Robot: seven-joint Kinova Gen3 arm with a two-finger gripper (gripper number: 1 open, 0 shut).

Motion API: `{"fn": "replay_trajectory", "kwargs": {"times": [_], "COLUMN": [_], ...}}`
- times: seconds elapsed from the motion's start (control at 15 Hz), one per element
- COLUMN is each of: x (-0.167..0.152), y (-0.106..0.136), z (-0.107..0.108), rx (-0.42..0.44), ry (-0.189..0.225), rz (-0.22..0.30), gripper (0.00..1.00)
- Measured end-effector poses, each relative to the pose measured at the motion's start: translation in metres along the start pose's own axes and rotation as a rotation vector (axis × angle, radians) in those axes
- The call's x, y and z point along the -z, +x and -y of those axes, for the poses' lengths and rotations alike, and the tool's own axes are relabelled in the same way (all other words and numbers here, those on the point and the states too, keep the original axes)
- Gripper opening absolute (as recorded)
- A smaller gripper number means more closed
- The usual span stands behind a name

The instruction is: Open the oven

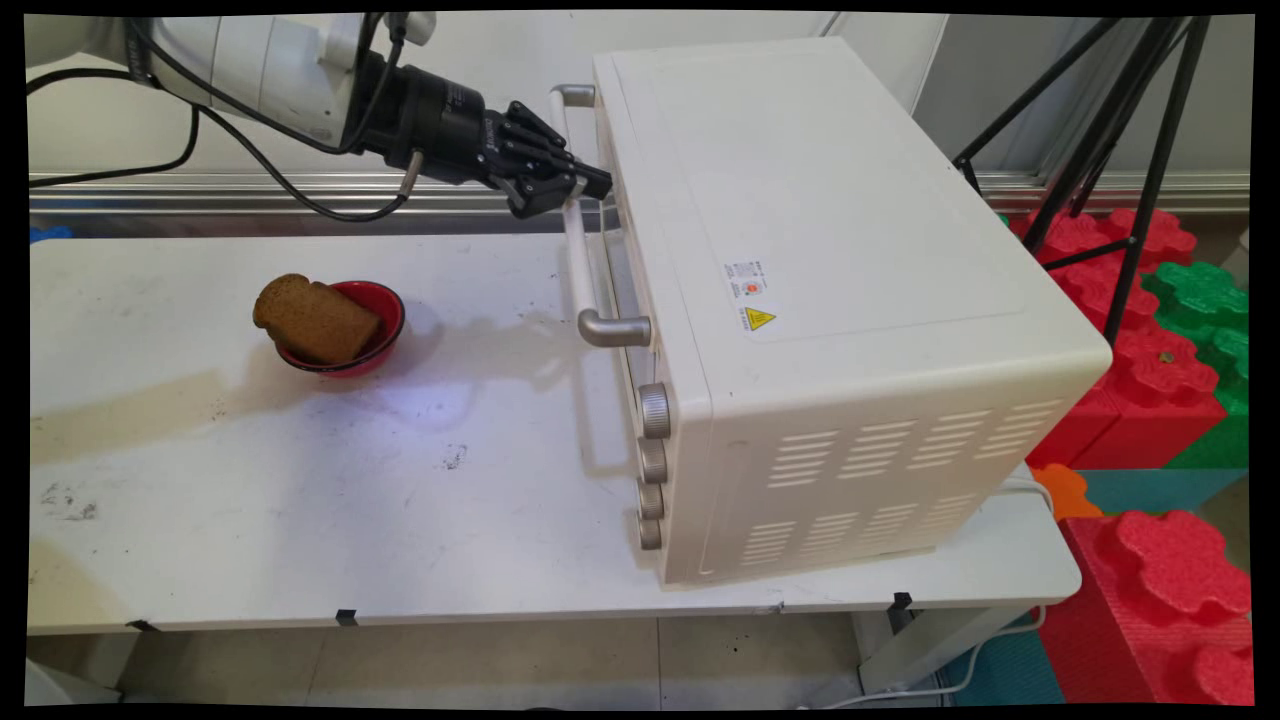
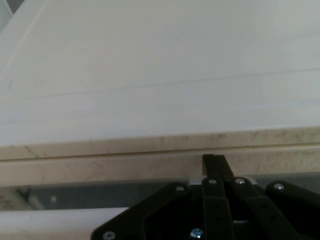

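Main view, left to right: we see bread (image 1: pixel 315 320) in a red bowl (image 1: pixel 385 335) on the desk (image 1: pixel 300 480), well left of the oven (image 1: pixel 830 300). Our gripper (image 1: pixel 585 190) meets the oven's door handle (image 1: pixel 578 250) near its far end; the bar runs front to back. Jaws shut and hooked behind it, we judge.

Oven (image 1: pixel 820 300): front face turned from the main camera, door glass barely visible. Gripper (image 1: pixel 590 190): fingertips hooked behind the door handle (image 1: pixel 578 250); jaws shut. Bowl (image 1: pixel 385 310): interior covered by the bread slice (image 1: pixel 315 318). Foam blocks (image 1: pixel 1150 370): cut off at right edge
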Motion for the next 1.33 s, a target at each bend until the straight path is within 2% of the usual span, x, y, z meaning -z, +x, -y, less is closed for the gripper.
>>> {"fn": "replay_trajectory", "kwargs": {"times": [0.53,1.0,1.07,1.33], "x": [0.001,0.015,0.026,0.032], "y": [-0.005,-0.020,-0.025,-0.035], "z": [-0.002,-0.004,-0.018,-0.016], "rx": [-0.030,-0.054,-0.056,-0.067], "ry": [-0.003,-0.007,-0.004,-0.011], "rz": [0.047,0.107,0.118,0.152], "gripper": [0.00,0.00,0.00,0.00]}}
